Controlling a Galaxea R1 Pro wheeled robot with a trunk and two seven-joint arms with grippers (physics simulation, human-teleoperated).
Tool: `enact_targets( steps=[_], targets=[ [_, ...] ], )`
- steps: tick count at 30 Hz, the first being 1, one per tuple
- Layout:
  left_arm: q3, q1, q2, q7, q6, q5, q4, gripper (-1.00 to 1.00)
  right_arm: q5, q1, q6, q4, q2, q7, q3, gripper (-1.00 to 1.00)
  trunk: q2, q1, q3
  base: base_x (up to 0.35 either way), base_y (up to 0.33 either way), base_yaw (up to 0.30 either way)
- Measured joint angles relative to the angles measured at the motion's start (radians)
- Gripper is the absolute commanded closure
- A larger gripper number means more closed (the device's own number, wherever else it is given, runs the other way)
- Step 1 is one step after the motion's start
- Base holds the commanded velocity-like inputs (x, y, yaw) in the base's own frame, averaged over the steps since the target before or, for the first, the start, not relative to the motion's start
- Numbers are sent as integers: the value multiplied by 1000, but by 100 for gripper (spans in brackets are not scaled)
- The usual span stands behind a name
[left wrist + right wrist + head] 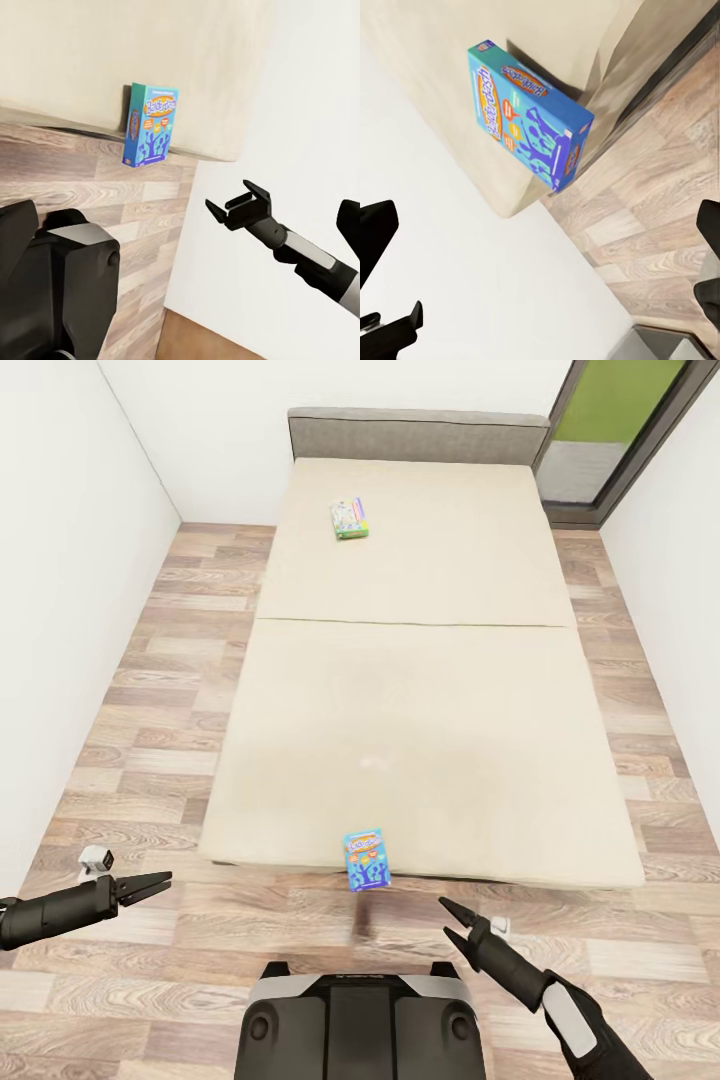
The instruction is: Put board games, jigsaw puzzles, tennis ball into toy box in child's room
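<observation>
We see a blue board game box (368, 860) with cartoon lettering lying at the bed's (420, 760) near edge, overhanging it. A green board game (349, 518) lies near the headboard. Our left claw (150, 885) and right claw (452, 923) hover wide, empty.

A bedroom: a bed (420, 690) on a wooden floor (150, 690).
</observation>
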Motion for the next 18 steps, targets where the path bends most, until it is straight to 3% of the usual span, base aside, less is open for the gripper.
enact_targets(
  steps=[18],
  targets=[
    [-1, 0, 0, 0, 0, 0, 0, -100, 14, -10, -63, 23, 3, 5, 8, -100, 0, 0, 0, 0, 1, 0]
  ],
)
